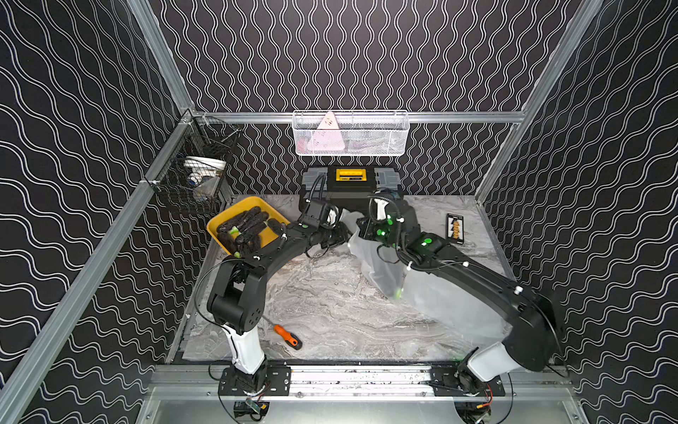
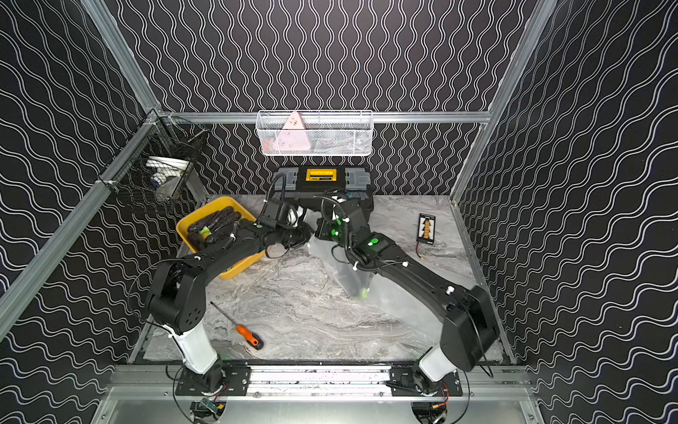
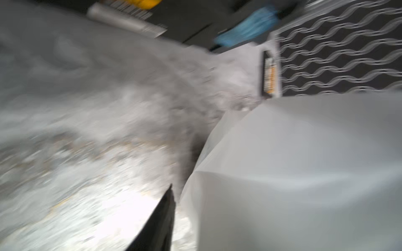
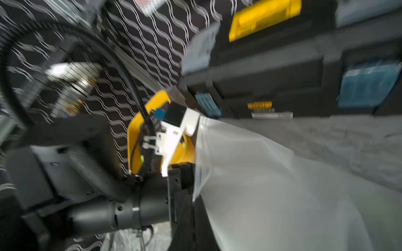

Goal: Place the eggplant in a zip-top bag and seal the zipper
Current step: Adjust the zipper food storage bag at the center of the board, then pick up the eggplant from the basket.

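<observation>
**Eggplant seems to be in the bag; the seal is what remains**

In both top views the bag [image 1: 378, 257] hangs up off the table [image 1: 330, 312] between the two grippers, in front of the toolbox [image 1: 350, 180]. Low inside it there is a long dark shape with a green tip, which I take for the eggplant [image 1: 389, 282] (the film is cloudy, so this is a judgement). The spare eggplants [image 1: 244, 225] lie in the yellow tray [image 1: 216, 229], well apart from the bag.

So the first half of the task looks done, and the zipper is the part that is left. The mouth of the bag is up at the grippers. No view shows it clearly enough to say if it is pressed closed, or along how much of its length.

The right gripper [image 1: 361, 225] is closed tight. Its fingers are hidden under its wrist, but the bag hangs from that place, so it probably pinches the rim. The left gripper [image 4: 185, 182] is at the bag's edge, touching it or just beside it. The left wrist view is blurred and shows only one finger [image 3: 161, 217] next to the film. I cannot tell if this gripper grasps the bag or is free of it.
</observation>
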Controlling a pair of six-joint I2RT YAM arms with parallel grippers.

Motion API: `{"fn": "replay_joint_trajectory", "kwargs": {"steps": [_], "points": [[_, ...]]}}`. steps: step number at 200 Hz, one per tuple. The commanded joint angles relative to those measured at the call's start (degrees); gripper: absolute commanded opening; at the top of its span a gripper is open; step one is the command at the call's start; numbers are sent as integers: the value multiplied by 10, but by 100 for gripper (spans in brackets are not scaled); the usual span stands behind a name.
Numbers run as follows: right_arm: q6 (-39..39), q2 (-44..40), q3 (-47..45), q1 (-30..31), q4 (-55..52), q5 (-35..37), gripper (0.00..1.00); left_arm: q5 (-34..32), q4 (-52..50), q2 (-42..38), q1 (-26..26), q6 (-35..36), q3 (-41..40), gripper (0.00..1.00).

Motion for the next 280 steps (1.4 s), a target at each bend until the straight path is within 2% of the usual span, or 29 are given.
{"fn": "replay_joint_trajectory", "kwargs": {"steps": [1, 11, 21, 53, 93, 133, 175, 224, 280], "points": [[31, 32, -26, 0, 50, -37, 0, -64, -6, -13, 18, 14, -30, 56], [43, 50, -36, 0, 66, -45, 0, -89, -29, -18, 26, 25, -28, 64], [52, 66, -43, 0, 79, -50, 0, -115, -59, -20, 33, 42, -19, 67], [72, 100, -55, 0, 115, -59, 0, -187, -130, -34, 72, 81, -3, 69], [79, 115, -43, 1, 124, -79, 0, -297, -167, -52, 140, 85, 6, 71], [81, 114, -37, 7, 128, -98, 0, -233, -87, -9, 206, 50, -11, 73], [88, 109, -43, 12, 135, -117, 0, -220, -29, 59, 249, 30, 11, 73], [94, 122, -30, 15, 136, -132, 0, -198, 54, 115, 259, 7, 17, 73], [93, 142, -17, 16, 136, -137, 0, -193, 78, 157, 261, -8, 40, 71]]}}
